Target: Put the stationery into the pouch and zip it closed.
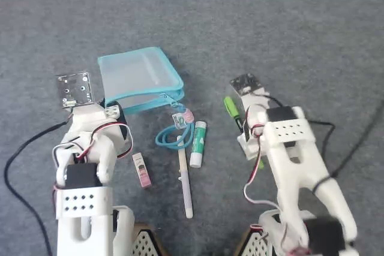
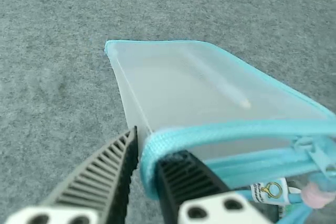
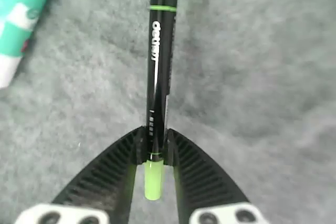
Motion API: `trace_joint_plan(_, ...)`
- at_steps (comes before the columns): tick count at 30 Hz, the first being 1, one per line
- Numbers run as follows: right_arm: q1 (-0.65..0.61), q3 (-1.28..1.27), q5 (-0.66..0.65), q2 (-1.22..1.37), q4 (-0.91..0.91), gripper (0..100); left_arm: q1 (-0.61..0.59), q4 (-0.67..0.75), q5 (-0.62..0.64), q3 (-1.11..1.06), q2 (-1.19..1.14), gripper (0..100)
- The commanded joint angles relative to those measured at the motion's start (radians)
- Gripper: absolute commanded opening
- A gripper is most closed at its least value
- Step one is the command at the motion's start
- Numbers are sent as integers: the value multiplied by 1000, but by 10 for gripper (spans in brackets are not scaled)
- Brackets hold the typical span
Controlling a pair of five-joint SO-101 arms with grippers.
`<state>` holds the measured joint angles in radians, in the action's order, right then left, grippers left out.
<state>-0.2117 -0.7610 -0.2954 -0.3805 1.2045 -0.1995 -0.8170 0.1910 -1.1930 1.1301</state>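
Between the 2 fingers of the right gripper [image 3: 154,148] a green-and-black marker [image 3: 157,77] is being pinched near its tail end. The jaws are drawn in almost fully on the slim barrel, and the green cap is pointing away from the arm. Whether the marker is being lifted off the grey bench [image 1: 300,46] or is lying on it cannot be told.

The left gripper [image 2: 147,153] is being held shut on the teal zip rim of the pouch [image 2: 199,87], at the corner nearest that arm. The rim is being arched upward there, so that the mouth is gaping a little. The translucent pouch is lying flat on the bench in front of the left arm, with its mouth turned toward the 2 arms.

Between the arms, 3 pieces of stationery are lying loose on the bench. A green-and-white glue stick [image 1: 198,143] is just beside the marker. A white pen [image 1: 185,184] is set nearer the arm bases. A small pink eraser [image 1: 141,169] is close to the left arm. A blue cord loop [image 1: 174,139] with a small charm [image 1: 179,119] is trailing from the pouch's zip end, touching the glue stick and the tip of the white pen.
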Motion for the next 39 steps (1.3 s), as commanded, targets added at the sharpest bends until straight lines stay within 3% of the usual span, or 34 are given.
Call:
trace_joint_plan(1,-70,204,-77,-228,242,7,9,35,-17,22,2,12)
trace_joint_plan(7,-332,407,-80,-395,463,7,15,37,-12,22,3,12)
trace_joint_plan(13,-601,477,-80,-343,547,7,15,123,-14,-22,-5,12)
trace_joint_plan(18,-605,500,-78,-168,498,7,17,132,-15,-28,-5,12)
trace_joint_plan(26,-576,750,-9,77,503,7,48,129,-15,-31,-5,12)
trace_joint_plan(39,-498,873,41,232,506,7,48,132,-17,-47,3,12)
